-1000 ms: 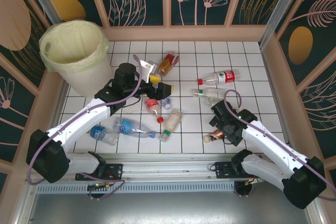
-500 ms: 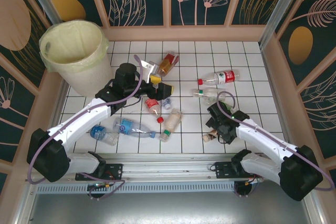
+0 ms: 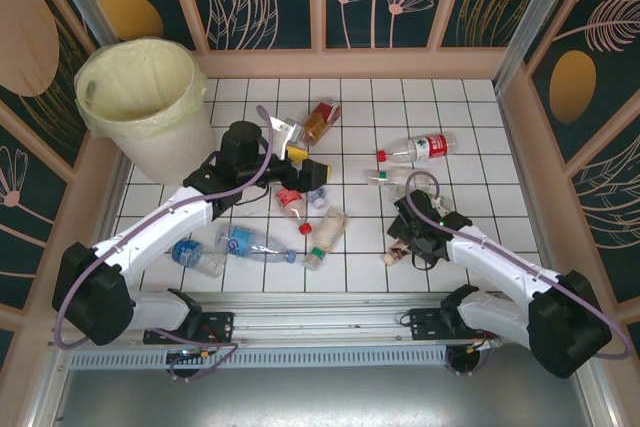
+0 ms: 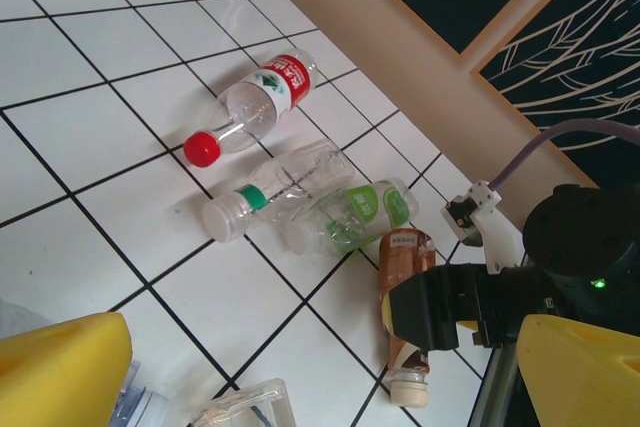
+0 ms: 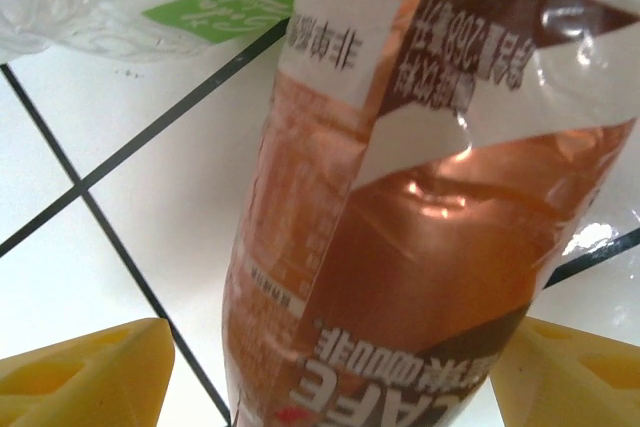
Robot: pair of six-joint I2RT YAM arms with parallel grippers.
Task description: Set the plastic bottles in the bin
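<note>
The brown-labelled bottle (image 5: 400, 197) reads "CAFE" upside down, with Chinese characters beside it.

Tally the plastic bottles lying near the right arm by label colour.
Red label: 1, clear plastic bottle with red cap
Green label: 1, crushed clear plastic bottle
Brown label: 1, brown plastic coffee bottle between the right fingers
Green neck band only: 1, clear plastic bottle with pale cap
Total: 4

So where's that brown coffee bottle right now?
In the top view the brown coffee bottle lies on the tiles at the front right, between the fingers of the right gripper, with the green-label bottle just beyond it.
</note>
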